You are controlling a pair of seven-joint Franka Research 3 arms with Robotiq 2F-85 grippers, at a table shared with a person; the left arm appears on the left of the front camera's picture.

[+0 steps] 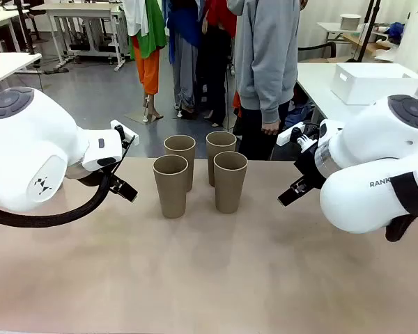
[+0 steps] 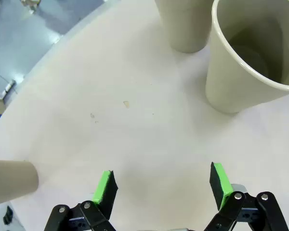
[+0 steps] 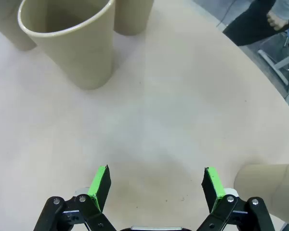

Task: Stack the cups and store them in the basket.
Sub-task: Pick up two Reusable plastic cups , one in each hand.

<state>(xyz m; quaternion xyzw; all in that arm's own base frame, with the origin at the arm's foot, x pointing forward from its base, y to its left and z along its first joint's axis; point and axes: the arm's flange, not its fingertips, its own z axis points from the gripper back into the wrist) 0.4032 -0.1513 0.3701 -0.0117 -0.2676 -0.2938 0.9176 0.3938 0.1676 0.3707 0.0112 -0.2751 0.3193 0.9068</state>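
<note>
Cups (image 1: 171, 184), four tall tan-brown tapered tumblers, stand upright in a tight cluster on the beige worktop (image 1: 195, 278), none nested yet. Left claw (image 2: 164, 180) hangs just left of that cluster, right claw (image 3: 156, 182) off to its right, both spread wide and empty. White rectangular plastic basket (image 1: 373, 82) sits well right of the cluster, farther back. Best play, I reckon: pinch an outer cup's wall below the rim, lift straight, lower squarely into a neighbour.
</note>
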